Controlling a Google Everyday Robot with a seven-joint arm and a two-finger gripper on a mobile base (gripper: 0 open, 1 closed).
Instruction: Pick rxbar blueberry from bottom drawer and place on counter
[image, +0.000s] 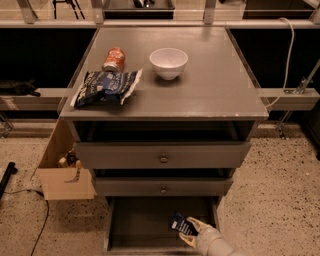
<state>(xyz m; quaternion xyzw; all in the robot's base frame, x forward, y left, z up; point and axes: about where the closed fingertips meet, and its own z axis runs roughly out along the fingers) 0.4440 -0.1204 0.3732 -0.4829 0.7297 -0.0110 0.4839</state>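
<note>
The pale two-finger gripper (188, 231) sits at the 5 o'clock corner of the open grey bottom drawer (140, 225), its fingers pinching the small flat dark navy rxbar blueberry (179, 223), which is tilted above the drawer floor. On the grey-brown counter (215, 85), a white bowl (168, 62) stands at 12 o'clock.

Soft overhead light falls evenly on the grey surface (210, 85), which carries a faint sheen. Beneath it, deep shadow fills the gaps above the two upper drawers (125, 156). The bottom drawer (142, 225) is dim. At its near right, the pale gripper (189, 231), jaws clamped on the rxbar blueberry (181, 224), catches some light.
</note>
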